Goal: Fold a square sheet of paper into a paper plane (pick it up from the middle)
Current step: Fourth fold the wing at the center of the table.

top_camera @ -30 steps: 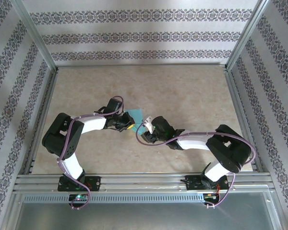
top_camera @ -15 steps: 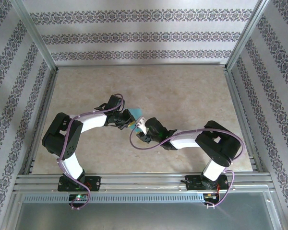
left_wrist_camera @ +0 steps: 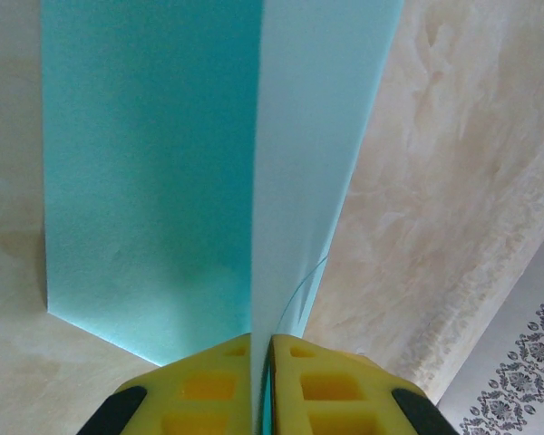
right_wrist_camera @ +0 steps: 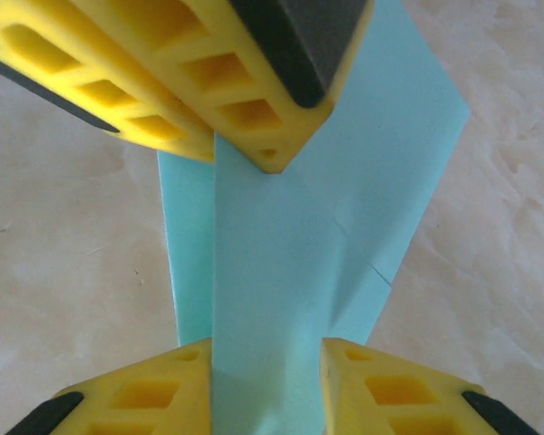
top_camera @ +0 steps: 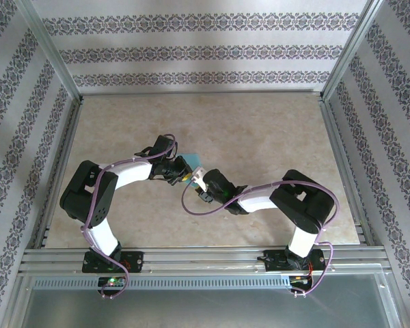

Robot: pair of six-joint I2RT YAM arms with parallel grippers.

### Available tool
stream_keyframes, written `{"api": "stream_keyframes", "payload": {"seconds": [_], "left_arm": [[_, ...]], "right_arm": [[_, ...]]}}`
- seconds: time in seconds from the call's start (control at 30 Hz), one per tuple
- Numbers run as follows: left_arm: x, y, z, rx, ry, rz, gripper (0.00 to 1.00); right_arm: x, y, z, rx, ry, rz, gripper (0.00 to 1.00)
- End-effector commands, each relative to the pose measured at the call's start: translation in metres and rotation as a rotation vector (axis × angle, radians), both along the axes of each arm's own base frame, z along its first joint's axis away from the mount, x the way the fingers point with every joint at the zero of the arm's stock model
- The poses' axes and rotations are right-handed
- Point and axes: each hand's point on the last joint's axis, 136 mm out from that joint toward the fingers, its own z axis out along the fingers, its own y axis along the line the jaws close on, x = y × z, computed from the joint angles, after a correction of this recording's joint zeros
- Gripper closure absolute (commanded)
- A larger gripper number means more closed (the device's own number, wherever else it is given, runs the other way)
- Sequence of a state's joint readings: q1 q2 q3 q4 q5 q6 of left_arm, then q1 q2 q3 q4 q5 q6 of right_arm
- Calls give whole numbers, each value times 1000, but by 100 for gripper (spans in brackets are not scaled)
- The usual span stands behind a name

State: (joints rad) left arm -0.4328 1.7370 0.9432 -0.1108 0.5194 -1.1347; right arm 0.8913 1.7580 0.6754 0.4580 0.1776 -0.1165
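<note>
The left gripper (left_wrist_camera: 263, 346) has its yellow ribbed fingers pressed together, with the thin teal-turquoise square sheet of paper (left_wrist_camera: 145, 163) pinched between the pads. The sheet stands up on edge out of that pinch. Ahead of the fingertips a pale flap rises straight on, while a darker teal flap spreads away to their left and comes down onto the beige marbled tabletop (left_wrist_camera: 453, 227). Beyond the right fingertip the tabletop runs to a wall papered with a grey floral pattern (left_wrist_camera: 526, 381).

The right gripper (right_wrist_camera: 265, 390) faces the left one from across the paper. Its two yellow fingers stand a little apart with a band of the paper running up between them. Whether the pads touch the paper cannot be told. Just ahead of these fingertips the left gripper's closed fingers clamp the upper part of the same band, and a creased wing of the paper juts out to the right of the right fingertip.

From above, the two grippers meet tip to tip near the middle of the table.
</note>
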Motion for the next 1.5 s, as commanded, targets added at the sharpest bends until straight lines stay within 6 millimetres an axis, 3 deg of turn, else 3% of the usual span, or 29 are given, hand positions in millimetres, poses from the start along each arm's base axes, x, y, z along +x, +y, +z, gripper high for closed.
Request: {"api": "stream_keyframes", "payload": {"seconds": [0.0,0.27,0.4,0.67,1.03,1.47], "left_arm": [[-4,-4,2,3,38,10,89],[-6,2,-2,35,42,7,77],[-5,4,-8,45,54,4,77],[-5,2,-7,30,56,1,87],[-7,1,-9,25,63,2,88],[-7,3,-11,32,68,4,91]], "right_arm": [[1,8,3,-6,-34,17,70],[-3,8,-3,-19,-27,36,80],[-4,6,-3,-23,-27,39,83],[-4,8,-5,-16,-14,35,77],[3,11,-7,-2,-4,-6,76],[8,14,7,49,-8,-27,74]]}}
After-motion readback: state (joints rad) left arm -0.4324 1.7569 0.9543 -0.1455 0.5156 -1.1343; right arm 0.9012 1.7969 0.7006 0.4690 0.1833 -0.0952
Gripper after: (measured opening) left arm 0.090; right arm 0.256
